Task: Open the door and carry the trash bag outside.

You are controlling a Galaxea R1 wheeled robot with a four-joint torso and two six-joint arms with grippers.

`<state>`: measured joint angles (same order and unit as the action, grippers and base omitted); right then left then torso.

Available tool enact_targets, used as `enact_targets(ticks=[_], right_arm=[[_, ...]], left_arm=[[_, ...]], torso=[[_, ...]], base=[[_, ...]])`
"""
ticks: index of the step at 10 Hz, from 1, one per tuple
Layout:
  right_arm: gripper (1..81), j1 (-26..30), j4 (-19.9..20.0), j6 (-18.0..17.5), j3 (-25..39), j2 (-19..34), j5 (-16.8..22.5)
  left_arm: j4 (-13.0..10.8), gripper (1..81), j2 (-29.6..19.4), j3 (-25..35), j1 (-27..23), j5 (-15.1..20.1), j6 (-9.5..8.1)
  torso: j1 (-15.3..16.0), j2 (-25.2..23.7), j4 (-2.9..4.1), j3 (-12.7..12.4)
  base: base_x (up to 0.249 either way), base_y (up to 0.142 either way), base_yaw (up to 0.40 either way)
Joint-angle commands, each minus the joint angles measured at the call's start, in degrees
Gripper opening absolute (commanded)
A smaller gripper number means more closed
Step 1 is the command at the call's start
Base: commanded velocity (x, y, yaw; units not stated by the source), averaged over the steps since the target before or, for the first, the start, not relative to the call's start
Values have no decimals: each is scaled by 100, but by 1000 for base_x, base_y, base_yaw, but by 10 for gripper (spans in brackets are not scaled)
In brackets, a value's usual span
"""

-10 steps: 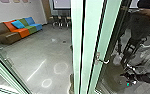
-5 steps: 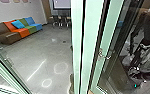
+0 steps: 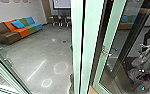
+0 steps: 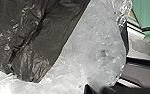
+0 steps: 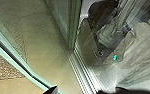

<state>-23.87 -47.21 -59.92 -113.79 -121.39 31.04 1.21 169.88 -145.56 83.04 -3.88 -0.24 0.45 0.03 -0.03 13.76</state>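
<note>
A dark, glossy plastic trash bag shows close in the left wrist view, with crumpled, translucent whitish plastic against it. I cannot tell whether the left jaws are apart or closed. The right jaws stand wide with nothing between them, near a silvery ribbed metal floor track. In the head view, a pale green upright post stands in the way ahead, and right beside it is a glass door with a pale green frame and a metal lever handle; greyish shapes show in its glass. On the left stands another green-framed glass panel. Beyond lie a grey floor, a low brown, orange, green and blue sofa bearing a blue cushion, and dark chairs farther back.
</note>
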Motion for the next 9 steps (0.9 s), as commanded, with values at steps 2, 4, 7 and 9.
enact_targets(ticks=[2, 4, 7, 9], right_arm=[[811, 554, -824, 85, -565, 525, 298], [811, 378, -1009, 94, -433, 788, 289], [811, 255, -1044, 103, -301, 1078, 280], [811, 167, -1044, 103, -213, 1317, 236]], left_arm=[[-42, 10, 20, 71, -108, 396, 7], [-42, 10, 3, 71, -108, 396, 7], [-42, 10, 38, 71, -108, 396, 24], [-42, 10, 12, 71, -99, 388, 24]], torso=[[0, -3, 0, 0], [0, -3, 0, 0], [0, -3, 0, 0], [0, -3, 0, 0]], base=[[0, 0, 0], [0, 0, 0], [0, 0, 0], [0, 0, 0]])
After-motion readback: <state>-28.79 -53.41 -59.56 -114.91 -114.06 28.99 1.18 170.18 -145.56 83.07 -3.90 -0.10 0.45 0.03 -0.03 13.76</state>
